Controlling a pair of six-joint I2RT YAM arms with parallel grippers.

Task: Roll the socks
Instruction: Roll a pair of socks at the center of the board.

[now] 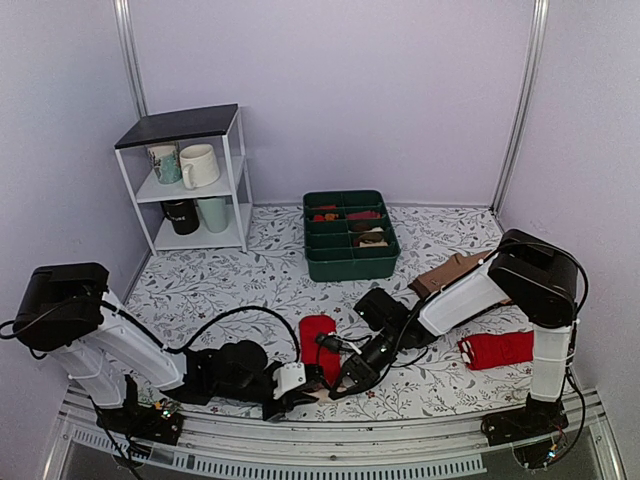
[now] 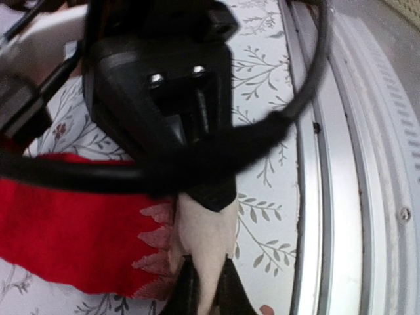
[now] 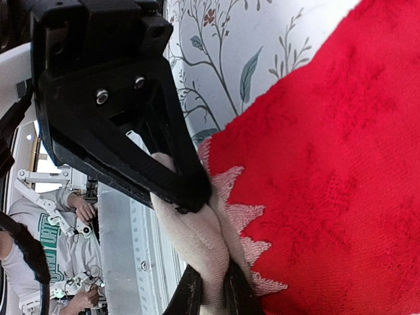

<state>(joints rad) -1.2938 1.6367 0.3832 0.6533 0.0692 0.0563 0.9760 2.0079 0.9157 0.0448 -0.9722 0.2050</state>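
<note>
I log one bright red, beige-ended fabric sock [image 1: 318, 335]: wrist views show left fingers [image 2: 186, 295] and right fingers [image 3: 189, 295] clamped on that end.

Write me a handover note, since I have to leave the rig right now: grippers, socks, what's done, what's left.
Left gripper: shut on the beige end of the socks.
Right gripper: shut on the same beige end, close beside the left one.
Socks: lying flat near the front middle of the table, with the red part running away from the arms.
Done: both grips are on the beige end.
Left: the whole roll; no turn of fabric shows yet.
Not part of the job: another red sock at the right and a brown sock behind it.
</note>
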